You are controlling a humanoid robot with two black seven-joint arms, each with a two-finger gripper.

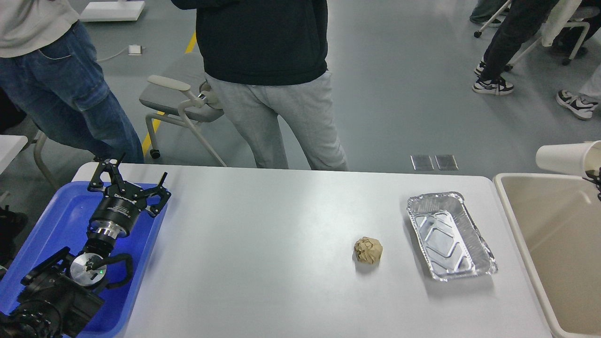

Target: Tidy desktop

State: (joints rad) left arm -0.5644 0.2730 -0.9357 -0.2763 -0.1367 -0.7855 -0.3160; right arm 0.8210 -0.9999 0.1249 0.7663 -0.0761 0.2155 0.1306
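Spanning the scene, the large white glossy desktop [263, 225] carried a crumpled brown paper ball [367, 249] right of centre, nearer the right gripper [595, 180], whose state was indeterminate; the left gripper [127, 185], spread empty, hung far left.

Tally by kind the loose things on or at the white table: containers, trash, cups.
Containers: 3 - blue tray, foil pan, beige bin
Crumpled paper balls: 1 - paper ball
Paper cups: 1 - cup, held over the bin
Total: 5
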